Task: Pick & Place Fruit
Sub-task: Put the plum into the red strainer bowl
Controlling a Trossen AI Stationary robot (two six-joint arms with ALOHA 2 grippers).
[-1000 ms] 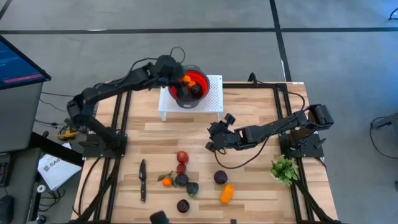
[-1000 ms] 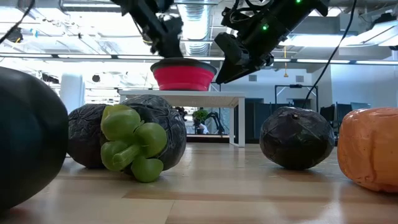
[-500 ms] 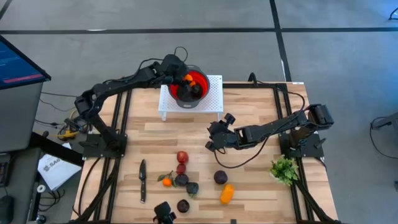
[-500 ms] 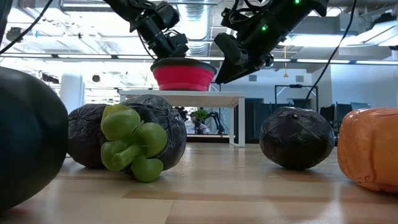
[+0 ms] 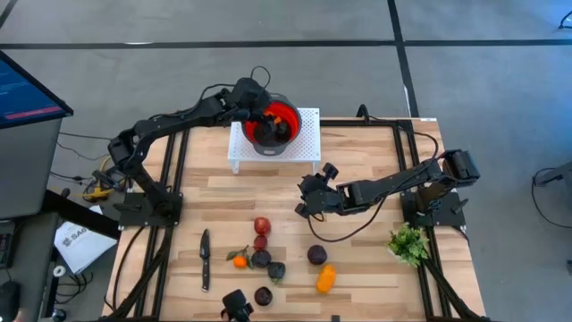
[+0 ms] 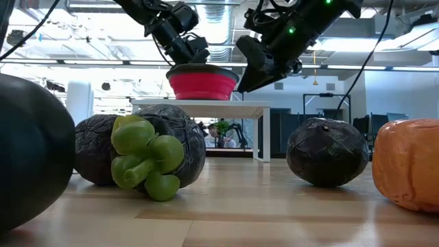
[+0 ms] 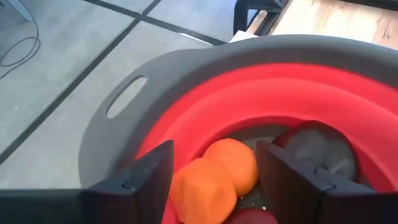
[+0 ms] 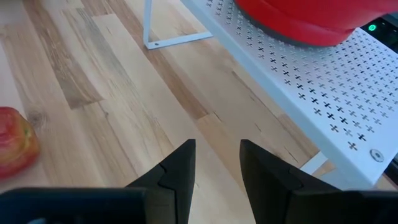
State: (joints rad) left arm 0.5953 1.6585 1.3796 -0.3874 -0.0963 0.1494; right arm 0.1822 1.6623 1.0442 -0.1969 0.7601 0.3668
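A red bowl stands on a white perforated stand at the table's far middle. In it lie two orange pieces of fruit, a dark purple one and a red one. My left gripper hangs open over the bowl, its fingers on either side of the nearer orange piece. More fruit lies loose near the front edge: a red apple, dark purple pieces and an orange one. My right gripper waits open at mid-table, holding nothing. My left gripper comes slanting down into the bowl from the table's left. The nearer orange piece lies between its open fingers. I cannot tell whether either finger touches it.
A slim black knife lies at the front left. A green leafy sprig lies at the front right. The stand's white leg meets the wood just beyond my right gripper, and bare wood lies between the stand and the loose fruit.
My left gripper has sunk a little toward the bowl and shifted slightly toward the table's right, and is still moving. My right gripper has not moved.
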